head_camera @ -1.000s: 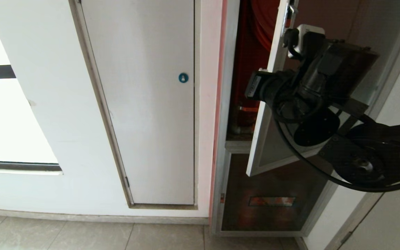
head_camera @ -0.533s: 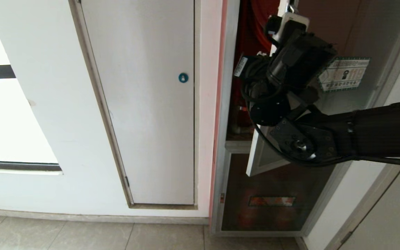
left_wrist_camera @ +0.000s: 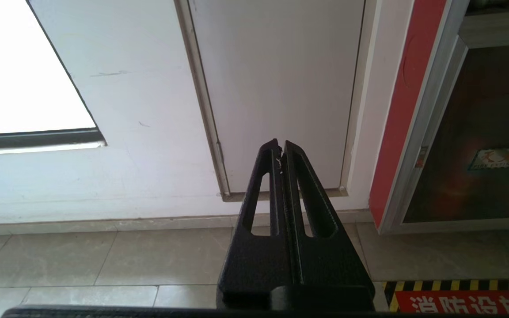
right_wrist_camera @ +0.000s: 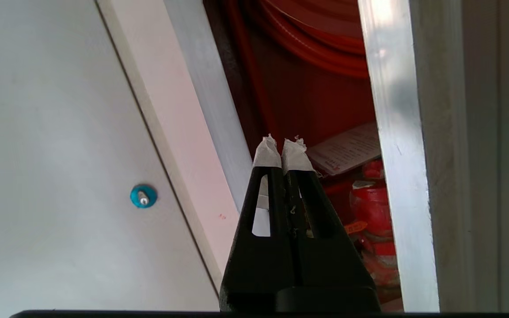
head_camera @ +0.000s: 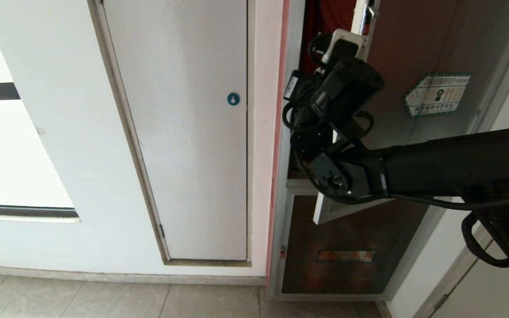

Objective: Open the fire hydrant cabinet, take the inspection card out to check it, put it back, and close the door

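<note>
Right hand (right_wrist_camera: pixel 282 152): fingers pressed together, empty, now moved left to the cabinet gap.
Door (head_camera: pixel 413 53): ajar, sticker uncovered.
Inspection card (right_wrist_camera: pixel 347 152): inside fire hydrant cabinet (right_wrist_camera: pixel 307 88), above red valve (right_wrist_camera: pixel 371 207).
Left hand (left_wrist_camera: pixel 280 150): closed, empty, low.

Right arm (head_camera: pixel 449 165): matte black forearm with a faintly ribbed covering. Round black joint housing (head_camera: pixel 336 180) at the wrist, ringed with small screws around a metal hub. Black cables (head_camera: pixel 480 247) loop loosely beside the arm. White-cased camera (head_camera: pixel 345 43) on top of the wrist; white printed label (head_camera: pixel 290 86) on its left side.

Right claw (right_wrist_camera: pixel 282 150): two black slotted fingers, tips wrapped in frayed white tape.

Left claw (left_wrist_camera: pixel 280 149): same black slotted fingers, tips bare.
</note>
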Robot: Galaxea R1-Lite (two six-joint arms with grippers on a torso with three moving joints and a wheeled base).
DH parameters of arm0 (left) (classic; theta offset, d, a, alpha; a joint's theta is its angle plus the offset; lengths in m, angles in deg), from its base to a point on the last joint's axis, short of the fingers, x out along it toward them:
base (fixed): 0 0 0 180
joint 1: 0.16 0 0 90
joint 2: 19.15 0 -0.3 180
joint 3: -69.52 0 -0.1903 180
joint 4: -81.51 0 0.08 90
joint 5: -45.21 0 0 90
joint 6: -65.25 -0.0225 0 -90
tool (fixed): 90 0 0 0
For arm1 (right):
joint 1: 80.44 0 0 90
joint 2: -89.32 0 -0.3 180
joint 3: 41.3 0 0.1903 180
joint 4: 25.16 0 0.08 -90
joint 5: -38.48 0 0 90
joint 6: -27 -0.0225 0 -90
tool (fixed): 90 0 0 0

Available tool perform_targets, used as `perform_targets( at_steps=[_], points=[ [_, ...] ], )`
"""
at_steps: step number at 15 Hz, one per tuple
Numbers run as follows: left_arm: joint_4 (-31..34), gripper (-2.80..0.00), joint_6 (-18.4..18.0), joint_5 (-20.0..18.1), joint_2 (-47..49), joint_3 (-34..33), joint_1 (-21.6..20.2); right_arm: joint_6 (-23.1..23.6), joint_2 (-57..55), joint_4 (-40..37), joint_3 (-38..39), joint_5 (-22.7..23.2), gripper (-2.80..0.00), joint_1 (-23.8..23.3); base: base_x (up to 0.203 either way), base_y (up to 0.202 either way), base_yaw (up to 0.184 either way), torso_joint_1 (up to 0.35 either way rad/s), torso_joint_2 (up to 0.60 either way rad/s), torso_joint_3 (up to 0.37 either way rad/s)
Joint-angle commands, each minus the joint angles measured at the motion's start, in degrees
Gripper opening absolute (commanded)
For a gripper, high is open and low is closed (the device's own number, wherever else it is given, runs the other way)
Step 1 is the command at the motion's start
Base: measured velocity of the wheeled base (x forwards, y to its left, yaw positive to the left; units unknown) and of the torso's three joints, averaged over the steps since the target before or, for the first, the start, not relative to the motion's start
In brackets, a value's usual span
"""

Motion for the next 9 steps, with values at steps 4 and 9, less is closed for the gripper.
perform_targets(
  at_steps=[4, 9],
  points=[
    [-0.03, -2.80, -0.03, -0.03, -0.01, -0.44, -0.05, 1.13, -3.59, 0.18, -5.39, -0.60, -2.80, -2.84, 0.000, 0.000, 0.000, 0.000, 0.00, 0.000],
    [-0.03, -2.80, -0.03, -0.03, -0.01, -0.44, -0.09, 2.29, -6.05, -0.09, -10.43, -0.52, -2.80, -3.67, 0.000, 0.000, 0.000, 0.000, 0.00, 0.000]
  ],
)
